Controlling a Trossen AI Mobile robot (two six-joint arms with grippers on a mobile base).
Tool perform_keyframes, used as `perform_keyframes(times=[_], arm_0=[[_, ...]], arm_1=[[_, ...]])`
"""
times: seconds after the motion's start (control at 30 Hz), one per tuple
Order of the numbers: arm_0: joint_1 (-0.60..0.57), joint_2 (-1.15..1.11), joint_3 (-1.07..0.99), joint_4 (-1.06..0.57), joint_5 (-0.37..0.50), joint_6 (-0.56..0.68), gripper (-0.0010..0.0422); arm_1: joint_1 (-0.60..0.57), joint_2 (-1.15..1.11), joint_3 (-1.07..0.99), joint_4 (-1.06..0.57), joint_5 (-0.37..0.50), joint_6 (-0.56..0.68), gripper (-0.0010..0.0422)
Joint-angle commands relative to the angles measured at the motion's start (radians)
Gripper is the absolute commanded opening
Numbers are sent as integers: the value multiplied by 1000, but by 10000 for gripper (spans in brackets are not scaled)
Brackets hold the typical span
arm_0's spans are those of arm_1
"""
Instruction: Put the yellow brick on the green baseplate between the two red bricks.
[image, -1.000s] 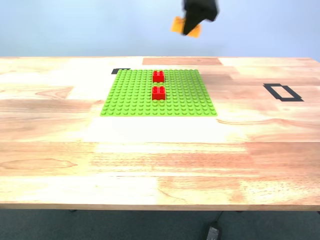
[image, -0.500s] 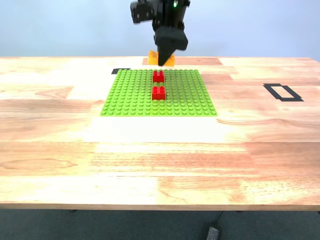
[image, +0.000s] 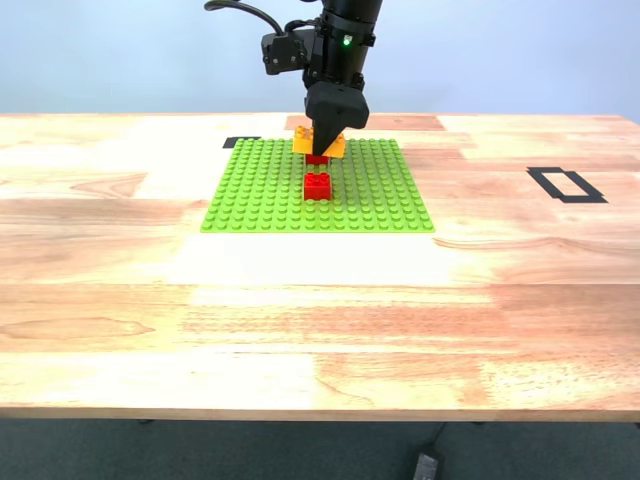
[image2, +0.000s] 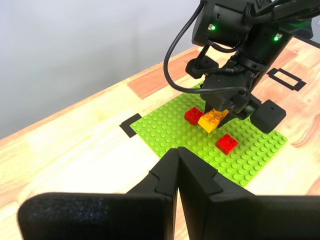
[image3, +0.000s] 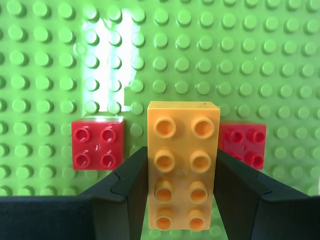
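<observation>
My second gripper (image3: 181, 200) grips yellow brick (image3: 182, 170) above green baseplate (image3: 250, 65), between two red bricks (image3: 97, 145); my first gripper (image2: 177, 170) closed, empty.

Glossy plastic green baseplate (image3: 260, 60), wood-grain table (image: 320, 320)

The exterior view faces me across the wooden table (image: 320, 330), the green baseplate (image: 262, 195) toward the far edge. The first wrist view looks from above and aside. The second wrist view looks straight down, close. All three share the baseplate.
</observation>
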Motion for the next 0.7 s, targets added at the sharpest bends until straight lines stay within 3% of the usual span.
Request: perform_keyframes(times=[0.03, 0.13, 0.7], arm_0=[[0, 0, 2, -2, 0, 1, 0], [0, 0, 1, 3, 0, 0, 0], [0, -7, 0, -2, 0, 1, 0]], arm_1=[[0, 2, -2, 16, -31, 19, 20], [0, 3, -3, 29, -60, 40, 20], [-5, 48, -55, 53, -43, 77, 20]])
